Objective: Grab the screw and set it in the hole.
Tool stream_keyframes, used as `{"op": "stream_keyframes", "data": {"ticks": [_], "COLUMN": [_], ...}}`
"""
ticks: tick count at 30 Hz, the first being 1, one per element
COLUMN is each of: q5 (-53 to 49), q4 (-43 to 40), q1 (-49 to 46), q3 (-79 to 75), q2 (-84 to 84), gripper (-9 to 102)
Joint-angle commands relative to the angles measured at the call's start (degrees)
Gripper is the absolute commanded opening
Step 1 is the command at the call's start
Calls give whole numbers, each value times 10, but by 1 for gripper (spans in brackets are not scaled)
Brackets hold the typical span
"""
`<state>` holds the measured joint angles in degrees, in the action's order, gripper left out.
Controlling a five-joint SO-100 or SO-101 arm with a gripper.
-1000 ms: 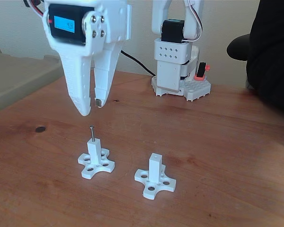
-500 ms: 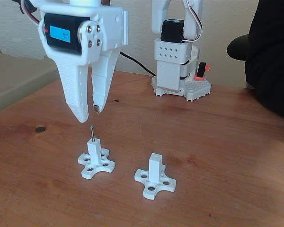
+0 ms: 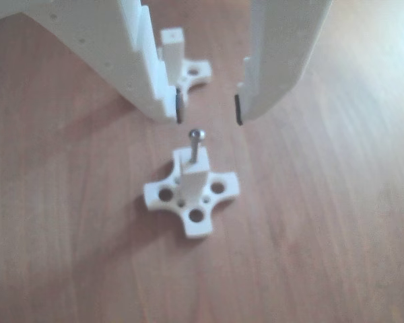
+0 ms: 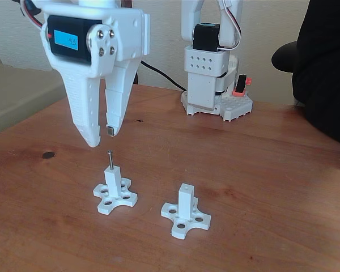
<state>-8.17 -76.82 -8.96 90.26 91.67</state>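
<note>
I count two white posts on the table (image 4: 272,170): one post (image 4: 114,190) carries the single screw (image 4: 110,160), standing upright in the hole at its top face. The second post (image 4: 185,211) stands bare beside it. My gripper (image 4: 101,136) hangs just above the screw, fingers parted, holding nothing.

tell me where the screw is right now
In the fixed view the screw stands upright in the top of the left post, just below the open tool.
</note>
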Motion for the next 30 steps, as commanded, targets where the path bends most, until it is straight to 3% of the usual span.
{"op": "stream_keyframes", "data": {"ticks": [1, 30], "q5": [4, 11], "q4": [9, 11], "q1": [6, 10], "q3": [-4, 11], "q2": [16, 4], "gripper": [10, 10]}}
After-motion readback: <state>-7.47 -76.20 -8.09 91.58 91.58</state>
